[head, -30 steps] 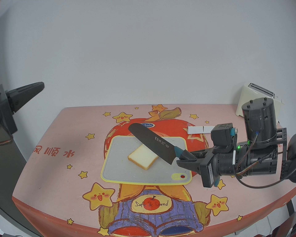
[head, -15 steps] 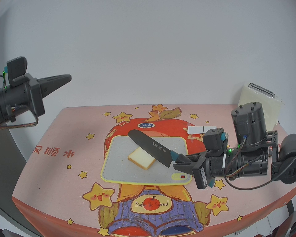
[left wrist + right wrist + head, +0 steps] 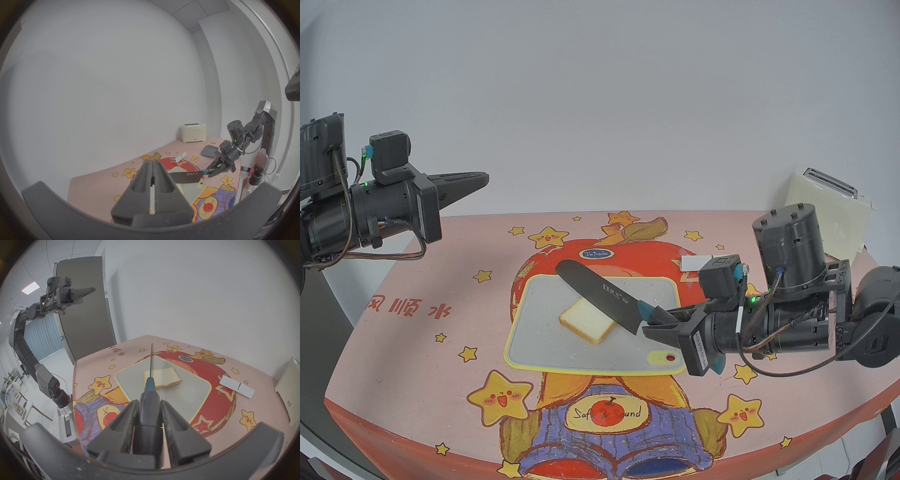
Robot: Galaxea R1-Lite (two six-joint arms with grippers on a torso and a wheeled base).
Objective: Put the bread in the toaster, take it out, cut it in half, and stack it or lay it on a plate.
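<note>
We log 1 toaster [image 3: 845,209], cream, at the table's [image 3: 425,281] far right corner, 2 slots on top; what sits in the slots we cannot tell. 1 bread slice [image 3: 587,319] lies flat on the grey cutting board [image 3: 550,340] with the yellow rim, mid-table, about centre of the board. Right gripper [image 3: 657,317] is clamped on the teal handle of a kitchen knife [image 3: 600,289], with a finger tight on each side. The dark blade runs from the handle toward the far left and slants over the slice's far right corner, spine up in the right wrist view; whether blade touches bread we cannot tell. Left gripper [image 3: 481,181] hangs high above the table's left side, well apart from the board, fingers pressed together with just a thin slit between, gripping no object. 1 white paper strip [image 3: 697,262] lies on the table between board and toaster. Writing: white print on the blade, a blue oval label on the big apple picture, red characters at the table's left edge, script on the small apple near the front edge. Toaster front print is too small to read.
</note>
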